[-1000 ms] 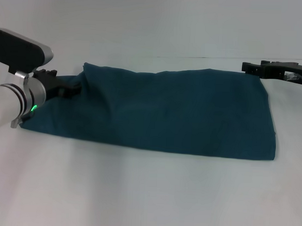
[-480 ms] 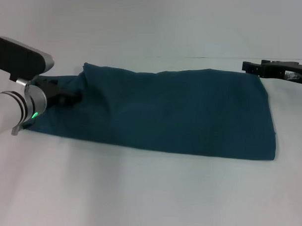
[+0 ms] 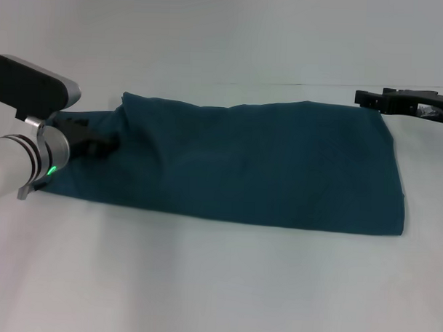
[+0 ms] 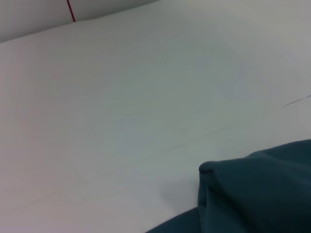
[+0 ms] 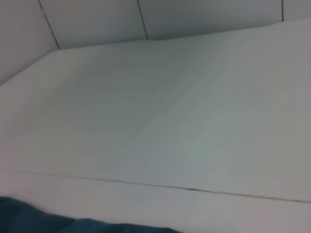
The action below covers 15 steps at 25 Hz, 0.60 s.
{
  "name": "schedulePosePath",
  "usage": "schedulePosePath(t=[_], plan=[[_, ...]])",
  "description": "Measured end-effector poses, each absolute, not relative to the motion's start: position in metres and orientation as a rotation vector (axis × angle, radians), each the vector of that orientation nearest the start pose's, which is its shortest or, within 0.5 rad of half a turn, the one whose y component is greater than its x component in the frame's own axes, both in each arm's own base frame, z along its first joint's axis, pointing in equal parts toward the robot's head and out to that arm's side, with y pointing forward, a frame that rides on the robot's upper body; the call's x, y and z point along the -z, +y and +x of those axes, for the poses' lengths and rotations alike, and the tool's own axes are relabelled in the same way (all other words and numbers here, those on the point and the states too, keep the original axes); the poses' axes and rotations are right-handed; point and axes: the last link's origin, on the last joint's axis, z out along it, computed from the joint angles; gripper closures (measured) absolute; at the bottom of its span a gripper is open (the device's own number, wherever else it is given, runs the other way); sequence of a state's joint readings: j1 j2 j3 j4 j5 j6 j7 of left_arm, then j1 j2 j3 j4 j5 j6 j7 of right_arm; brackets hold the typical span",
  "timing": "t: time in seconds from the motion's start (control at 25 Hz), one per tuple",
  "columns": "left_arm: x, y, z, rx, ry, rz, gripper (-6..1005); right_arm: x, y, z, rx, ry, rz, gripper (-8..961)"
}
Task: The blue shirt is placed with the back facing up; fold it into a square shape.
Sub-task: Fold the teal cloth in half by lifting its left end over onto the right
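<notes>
While the blue shirt [image 3: 236, 163] lies spread on the white tabletop [image 3: 203, 282] as a wide folded band, both arms sit at its far corners. Its near edge runs straight across the head view, and its far left corner stands up in a raised fold.

Left claw [image 3: 98, 141]: positioned at the shirt's far left corner, resting on or in the fabric just beside the raised fold. The arm's silver wrist and a dark housing cover most of it. Only a dark tip shows against the dark cloth, so whether the fingers are spread, pressed together or pinching fabric cannot be determined. The left wrist view does not show the fingers at all; it shows only a rounded bump of shirt [image 4: 252, 189] against bare tabletop [image 4: 121, 97].

Right claw [image 3: 369, 100]: positioned at the shirt's far right corner, level with the far edge. The arm behind it is cut off by the picture's right edge. The dark fingers point toward the shirt, but their spacing and any contact with the cloth cannot be resolved. The right wrist view shows only a thin strip of shirt [image 5: 29, 218] at its border, with bare tabletop [image 5: 170, 121] and a tiled wall [image 5: 97, 19] beyond.
</notes>
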<state>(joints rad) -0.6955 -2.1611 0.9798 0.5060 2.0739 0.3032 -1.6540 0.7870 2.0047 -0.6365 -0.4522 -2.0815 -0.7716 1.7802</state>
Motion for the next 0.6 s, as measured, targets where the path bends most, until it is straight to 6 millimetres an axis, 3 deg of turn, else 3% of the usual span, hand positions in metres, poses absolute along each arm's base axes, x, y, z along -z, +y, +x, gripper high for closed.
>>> schedulePosePath(t=[0.16, 0.36, 0.6], plan=[[0.032, 0.4338, -0.2941, 0.024, -0.778, -1.98, 399, -0.0268, 0.4553, 0.275, -0.419, 1.061, -2.063, 296], [0.032, 0.4336, -0.2947, 0.023, -0.78, -1.985, 636, -0.0272, 0.4557, 0.2745, -0.42, 1.058, -2.063, 295], [0.0325, 0.4328, -0.296, 0.006, -0.77, -1.994, 762, -0.027, 0.4562, 0.2734, -0.423, 1.057, -2.064, 296]])
